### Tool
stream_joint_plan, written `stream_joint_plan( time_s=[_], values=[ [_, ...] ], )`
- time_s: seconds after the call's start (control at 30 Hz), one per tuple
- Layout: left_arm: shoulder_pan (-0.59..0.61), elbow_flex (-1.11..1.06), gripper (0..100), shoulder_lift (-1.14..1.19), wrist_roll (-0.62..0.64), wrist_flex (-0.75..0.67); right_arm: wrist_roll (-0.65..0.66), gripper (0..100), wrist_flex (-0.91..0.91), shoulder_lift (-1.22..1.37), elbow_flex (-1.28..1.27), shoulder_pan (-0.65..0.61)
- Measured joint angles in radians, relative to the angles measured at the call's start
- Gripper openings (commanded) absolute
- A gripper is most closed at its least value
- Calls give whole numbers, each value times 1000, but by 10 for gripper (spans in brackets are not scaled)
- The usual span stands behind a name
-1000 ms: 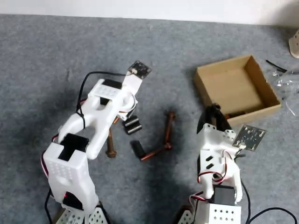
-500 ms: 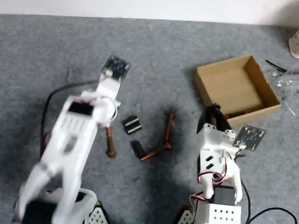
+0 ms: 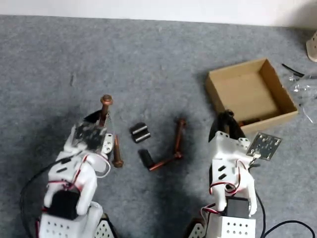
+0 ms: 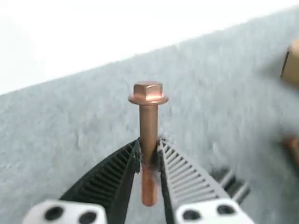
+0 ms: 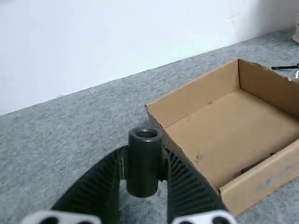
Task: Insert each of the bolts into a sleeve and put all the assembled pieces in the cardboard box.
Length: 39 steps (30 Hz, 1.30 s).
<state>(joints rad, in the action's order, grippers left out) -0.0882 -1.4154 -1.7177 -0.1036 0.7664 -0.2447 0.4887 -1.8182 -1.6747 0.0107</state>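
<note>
Your left gripper [image 3: 101,117] holding a copper bolt [image 3: 105,101], loose bolts [image 3: 117,151] and black sleeves [image 3: 140,133] on the bench [image 3: 49,54], right gripper [image 3: 227,120] beside cardboard box [image 3: 247,94].

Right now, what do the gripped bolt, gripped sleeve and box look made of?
Bolt: copper-coloured metal, probably plated; smooth sheen, hex flange head.
Sleeve: dark matte tube; metal or plastic, unclear.
Box: brown cardboard; matte, raw cut edges.

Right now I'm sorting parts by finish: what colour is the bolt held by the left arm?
The bolt is copper-coloured, best seen in the left wrist view.
</note>
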Motion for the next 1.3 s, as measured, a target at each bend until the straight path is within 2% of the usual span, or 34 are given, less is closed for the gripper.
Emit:
stream_joint_plan(
  time_s=[0.1, 0.23, 0.4, 0.53, 0.63, 0.73, 0.93, 1.1, 1.3],
  values=[
    [-3, -28, 10, -78, 68, -21, 0, 5, 15, 0, 0, -26],
    [0, -78, 10, -69, 130, -123, 0, 5, 37, 0, 0, -101],
    [-2, -149, 9, -69, 141, -275, 3, 5, 35, 0, 0, -219],
    [0, -158, 10, -69, 141, -327, 3, 5, -5, 0, 0, -370],
    [-2, -158, 9, -69, 160, -365, 9, 5, -72, 0, 0, -434],
    [8, -158, 9, -69, 255, -399, 101, 5, -152, 0, 0, -479],
    [31, -153, 10, -69, 466, -405, 304, 5, -181, 32, -2, -608],
    [-28, -129, 10, -69, 681, -405, 339, 5, -264, 147, -3, -629],
    [-40, -129, 10, -87, 821, -405, 345, 5, -371, 292, -3, -635]
  ],
)
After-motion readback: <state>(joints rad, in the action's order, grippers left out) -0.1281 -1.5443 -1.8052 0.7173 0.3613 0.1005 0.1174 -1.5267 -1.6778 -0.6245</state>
